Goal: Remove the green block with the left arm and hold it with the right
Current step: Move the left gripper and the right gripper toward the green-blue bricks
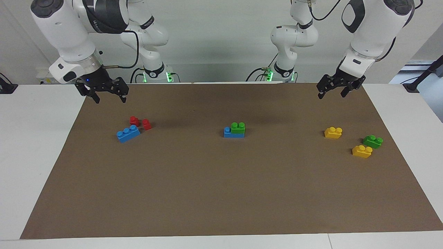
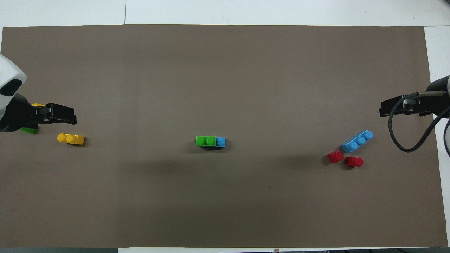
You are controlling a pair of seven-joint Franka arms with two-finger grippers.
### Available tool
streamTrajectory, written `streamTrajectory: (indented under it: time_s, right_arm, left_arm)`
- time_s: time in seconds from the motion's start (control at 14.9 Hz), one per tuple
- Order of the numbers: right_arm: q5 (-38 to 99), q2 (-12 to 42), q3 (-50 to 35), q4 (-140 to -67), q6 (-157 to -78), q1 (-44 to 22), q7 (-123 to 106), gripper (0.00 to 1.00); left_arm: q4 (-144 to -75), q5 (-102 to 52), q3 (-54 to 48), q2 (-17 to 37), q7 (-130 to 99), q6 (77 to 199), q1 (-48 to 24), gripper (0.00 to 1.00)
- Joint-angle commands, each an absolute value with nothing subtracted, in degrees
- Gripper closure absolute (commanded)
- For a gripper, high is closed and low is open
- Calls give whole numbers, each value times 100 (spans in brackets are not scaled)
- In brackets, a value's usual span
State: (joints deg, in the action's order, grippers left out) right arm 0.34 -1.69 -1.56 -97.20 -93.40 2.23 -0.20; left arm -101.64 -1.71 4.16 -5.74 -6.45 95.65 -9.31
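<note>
A green block point(image 1: 238, 127) with two studs sits on top of a blue brick point(image 1: 232, 134) at the middle of the brown mat; the pair also shows in the overhead view, green block point(image 2: 205, 141) on blue brick point(image 2: 220, 141). A second green block point(image 1: 372, 141) lies loose at the left arm's end, mostly covered by the left gripper in the overhead view point(image 2: 29, 130). My left gripper point(image 1: 332, 95) point(image 2: 72, 116) hangs open and empty in the air at its end of the mat. My right gripper point(image 1: 110, 100) point(image 2: 382, 110) hangs open and empty at its own end.
Two yellow bricks point(image 1: 333, 132) point(image 1: 362, 151) lie beside the loose green block; one shows plainly from overhead point(image 2: 71, 139). A loose blue brick point(image 1: 128, 133) point(image 2: 357, 140) and two red pieces point(image 1: 134, 120) point(image 1: 147, 124) lie at the right arm's end. The mat point(image 1: 221, 190) covers the table.
</note>
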Motion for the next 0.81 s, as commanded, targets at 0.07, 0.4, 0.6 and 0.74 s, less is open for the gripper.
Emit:
streamTrajectory:
  time_s: [0.07,0.4,0.6,0.74]
  right_arm:
    - [-79,-123,-229,-9668,-9299,316,-150,0]
    - [61,-219,-255,-9921,-9360,229,515,0]
    - [158,-343,-281,-10221,-9535,-323,2602,1]
    - [490,-325,-281,-10344,-9720,-719,4543,2]
  left_arm:
    - [-10134,-229,404,-633,-545,9492,-905,0]
    - [-10151,-229,387,-642,-633,9492,-923,0]
    - [-10169,-229,361,-650,-1018,9501,-932,0]
    - [-10169,-290,352,-650,-1526,9545,-940,0]
